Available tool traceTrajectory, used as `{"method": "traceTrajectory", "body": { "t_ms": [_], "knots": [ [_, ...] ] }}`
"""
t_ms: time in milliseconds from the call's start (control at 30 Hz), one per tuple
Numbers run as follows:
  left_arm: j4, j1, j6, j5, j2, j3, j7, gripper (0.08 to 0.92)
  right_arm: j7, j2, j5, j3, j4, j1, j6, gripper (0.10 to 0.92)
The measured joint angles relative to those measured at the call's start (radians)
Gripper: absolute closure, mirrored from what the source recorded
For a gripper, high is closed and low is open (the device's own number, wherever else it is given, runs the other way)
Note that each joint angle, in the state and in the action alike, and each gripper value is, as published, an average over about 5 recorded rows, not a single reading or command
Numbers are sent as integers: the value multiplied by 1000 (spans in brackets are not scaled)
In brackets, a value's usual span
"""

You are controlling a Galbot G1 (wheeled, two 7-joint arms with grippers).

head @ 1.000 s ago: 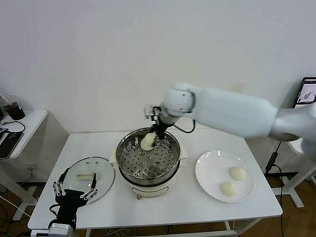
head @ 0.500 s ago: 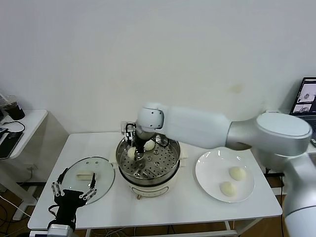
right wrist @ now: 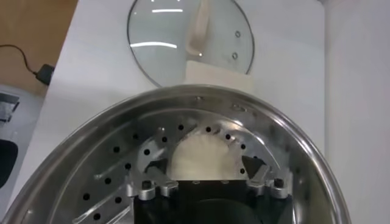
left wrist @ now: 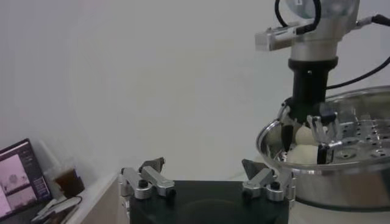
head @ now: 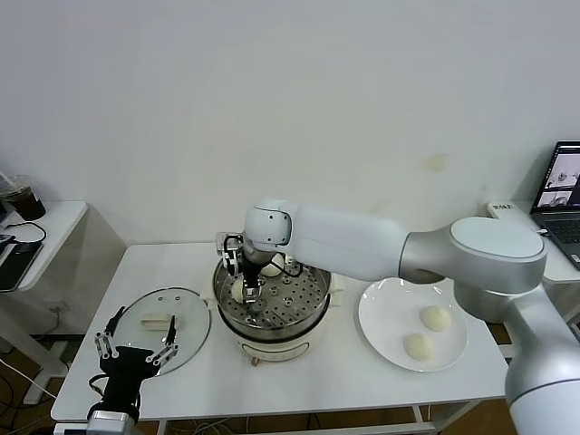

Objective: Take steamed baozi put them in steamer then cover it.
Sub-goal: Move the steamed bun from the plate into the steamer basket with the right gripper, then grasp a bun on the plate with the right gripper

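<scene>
The steel steamer [head: 306, 319] stands mid-table. My right gripper [head: 243, 285] reaches down into its left side, open, its fingers on either side of a cream baozi [right wrist: 201, 158] that rests on the perforated tray. A second baozi [head: 273, 268] lies behind it in the steamer. Two more baozi [head: 436, 318] [head: 419, 346] sit on the white plate [head: 385, 317] to the right. The glass cover [head: 163, 331] lies flat to the left of the steamer. My left gripper [head: 136, 349] hangs open at the cover's front edge, holding nothing.
A side table [head: 36, 227] with a dark cup stands at the far left, and a laptop [head: 566, 181] at the far right. The wall is close behind the table. The cover [right wrist: 189, 39] also shows beyond the steamer rim in the right wrist view.
My right gripper carried a baozi from the steamer's back to its left side, lowered it onto the tray and opened. The left arm has not moved.
</scene>
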Motion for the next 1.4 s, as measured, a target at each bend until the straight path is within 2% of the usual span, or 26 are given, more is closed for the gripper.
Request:
{"method": "traceTrajectory", "body": {
  "t_ms": [333,600,800,1133,1400],
  "knots": [
    [-7,-5,2,0,6,11,0,177,-112,-158,30,-46,111,167,75,203],
    [-10,-9,3,6,9,27,1,177,-185,-396,16,-127,285,298,120,203],
    [-15,-7,5,12,12,36,2,177,-227,-599,-54,-167,394,320,158,202],
    [-9,12,5,27,4,36,2,177,-264,-865,-245,-53,468,112,232,202],
    [0,20,5,39,-5,38,2,177,-259,-973,-406,153,464,-187,274,202]
  ]
}}
